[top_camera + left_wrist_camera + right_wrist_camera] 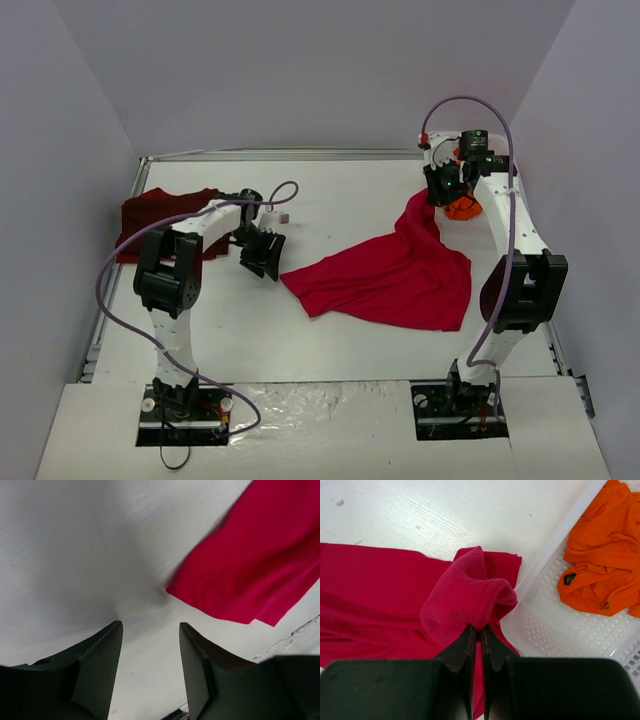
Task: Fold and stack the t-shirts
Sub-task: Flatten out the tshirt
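Note:
The bright red t-shirt (pixel 390 275) lies rumpled and spread on the white table, right of centre. One corner of it is lifted toward the back right. My right gripper (pixel 480 627) is shut on a hemmed fold of this red shirt (pixel 470 595), at the back right (pixel 440 190). The orange t-shirt (pixel 600 555) lies crumpled in the white lattice basket (pixel 555 625); only a patch of orange (pixel 462 208) shows from above. The dark maroon t-shirt (pixel 150 215) lies at the far left. My left gripper (pixel 150 625) hangs open and empty over bare table, just left of the red shirt's corner (pixel 250 570).
The basket stands against the table's back right corner, mostly hidden by my right arm in the top view. Grey walls close in the table (pixel 330 190) on three sides. A metal rail (pixel 110 290) runs along its left edge. Purple cables loop off both arms.

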You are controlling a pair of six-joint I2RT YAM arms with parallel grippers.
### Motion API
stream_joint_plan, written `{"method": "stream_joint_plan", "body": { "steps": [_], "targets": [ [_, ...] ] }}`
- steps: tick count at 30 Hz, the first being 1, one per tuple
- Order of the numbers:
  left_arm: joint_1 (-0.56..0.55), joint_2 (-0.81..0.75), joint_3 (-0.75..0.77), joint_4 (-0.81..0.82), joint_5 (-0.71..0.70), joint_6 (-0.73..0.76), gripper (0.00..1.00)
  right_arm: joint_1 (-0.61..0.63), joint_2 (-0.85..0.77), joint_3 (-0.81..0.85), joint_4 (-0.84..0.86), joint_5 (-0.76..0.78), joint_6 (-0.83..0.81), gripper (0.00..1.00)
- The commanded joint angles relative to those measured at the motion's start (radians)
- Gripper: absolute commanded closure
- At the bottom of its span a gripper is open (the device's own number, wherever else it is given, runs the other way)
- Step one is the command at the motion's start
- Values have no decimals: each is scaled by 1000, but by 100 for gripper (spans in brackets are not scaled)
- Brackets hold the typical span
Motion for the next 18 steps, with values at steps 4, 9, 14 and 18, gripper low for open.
{"method": "stream_joint_plan", "body": {
  "steps": [4, 9, 14, 18],
  "targets": [
    [-9, 34, 75, -12, 36, -13, 53, 5, 16, -16, 10, -8, -7, 100],
    [-33, 51, 101, -9, 101, -13, 53, 5, 28, -17, 18, -3, -7, 100],
    [-50, 71, 114, -9, 132, -13, 53, 5, 39, -20, 21, -3, -2, 100],
    [-78, 91, 123, -16, 101, -13, 53, 5, 39, -28, 26, -2, -2, 100]
  ]
}}
